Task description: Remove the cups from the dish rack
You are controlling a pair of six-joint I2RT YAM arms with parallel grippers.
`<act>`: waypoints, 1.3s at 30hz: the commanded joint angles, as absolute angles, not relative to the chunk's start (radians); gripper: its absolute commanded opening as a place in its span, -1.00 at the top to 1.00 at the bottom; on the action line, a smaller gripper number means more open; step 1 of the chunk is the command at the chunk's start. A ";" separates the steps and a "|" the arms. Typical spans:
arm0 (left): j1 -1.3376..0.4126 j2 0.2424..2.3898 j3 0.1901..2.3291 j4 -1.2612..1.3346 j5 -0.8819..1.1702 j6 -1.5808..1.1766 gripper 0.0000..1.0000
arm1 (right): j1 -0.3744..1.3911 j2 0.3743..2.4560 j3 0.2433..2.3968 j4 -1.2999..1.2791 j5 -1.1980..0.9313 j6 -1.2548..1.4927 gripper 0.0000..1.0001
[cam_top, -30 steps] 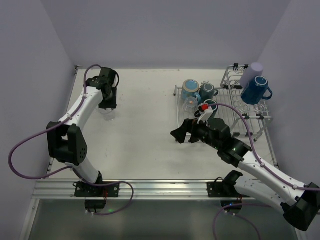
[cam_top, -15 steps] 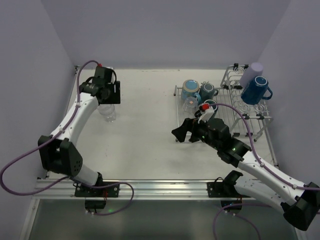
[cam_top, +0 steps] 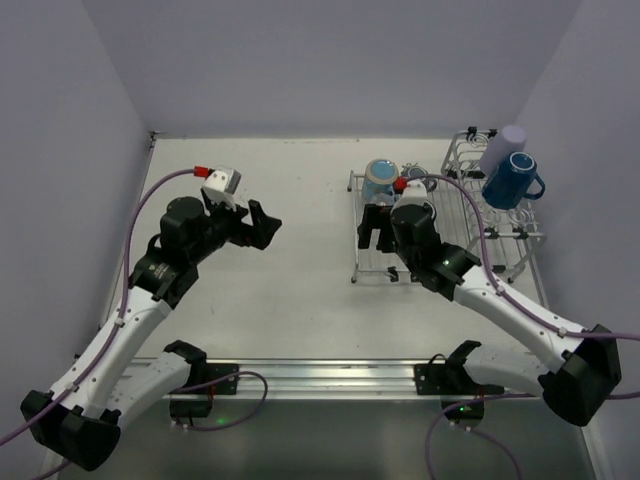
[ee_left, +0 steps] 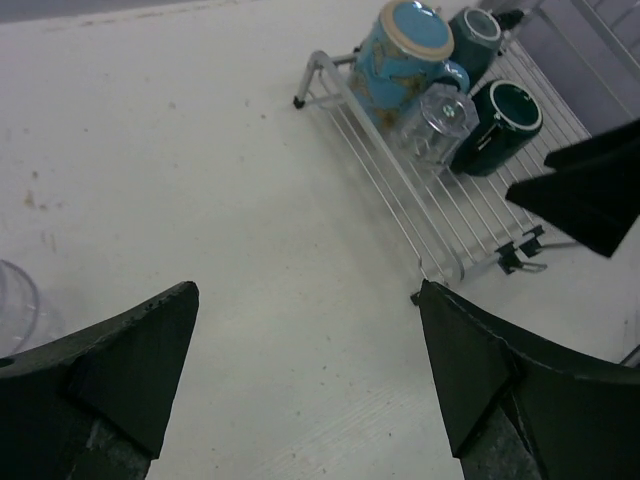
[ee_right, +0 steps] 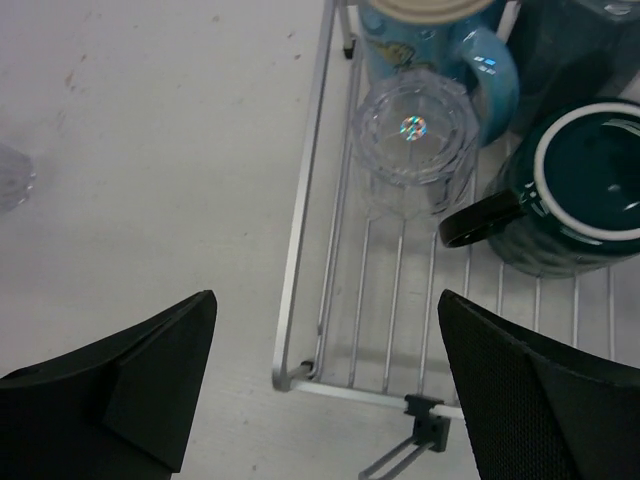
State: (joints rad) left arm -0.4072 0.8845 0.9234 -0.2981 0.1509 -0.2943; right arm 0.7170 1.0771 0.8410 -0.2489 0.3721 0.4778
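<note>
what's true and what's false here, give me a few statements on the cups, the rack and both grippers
1. The clear ribbed glass sits on the dish rack beside the light blue mug. True.
2. The left gripper holds a dark teal mug. False: it is open and empty above the table.
3. The right gripper is open over the rack's edge, holding nothing. True.
4. The lavender tumbler lies on the table. False: it is in the dish rack's tall basket end, by the dark blue mug.
5. No dark teal mug is on the rack. False: a dark teal mug sits on its wires next to the glass.
</note>
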 commanded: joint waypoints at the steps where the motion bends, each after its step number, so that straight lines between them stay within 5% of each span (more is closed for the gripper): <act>1: -0.408 0.838 0.784 -0.196 0.347 -0.310 -0.92 | 0.664 1.179 0.961 -0.282 0.477 0.391 -0.87; 13: -0.408 0.675 0.733 -0.153 0.405 -0.268 -1.00 | 0.560 1.491 1.198 -0.331 0.509 0.336 -0.94; 24: -0.407 0.683 0.735 -0.166 0.397 -0.265 -1.00 | 0.534 1.672 1.266 -0.322 0.488 0.345 -0.67; 28: -0.402 0.698 0.736 -0.166 0.397 -0.265 -1.00 | 0.531 1.692 1.269 -0.311 0.479 0.347 -0.47; 31: -0.394 0.707 0.735 -0.166 0.397 -0.267 -1.00 | 0.531 1.680 1.264 -0.289 0.477 0.347 -0.05; 32: -0.393 0.709 0.735 -0.166 0.393 -0.265 -1.00 | 0.531 1.668 1.259 -0.278 0.477 0.344 0.25; 39: -0.393 0.771 0.723 -0.101 0.508 -0.336 -1.00 | 0.538 1.421 1.097 -0.118 0.373 0.347 0.55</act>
State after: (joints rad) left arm -0.3996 0.7441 0.7216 -0.1757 0.4171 -0.2966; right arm 0.5362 1.5837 1.1397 -0.2550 0.4343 0.3462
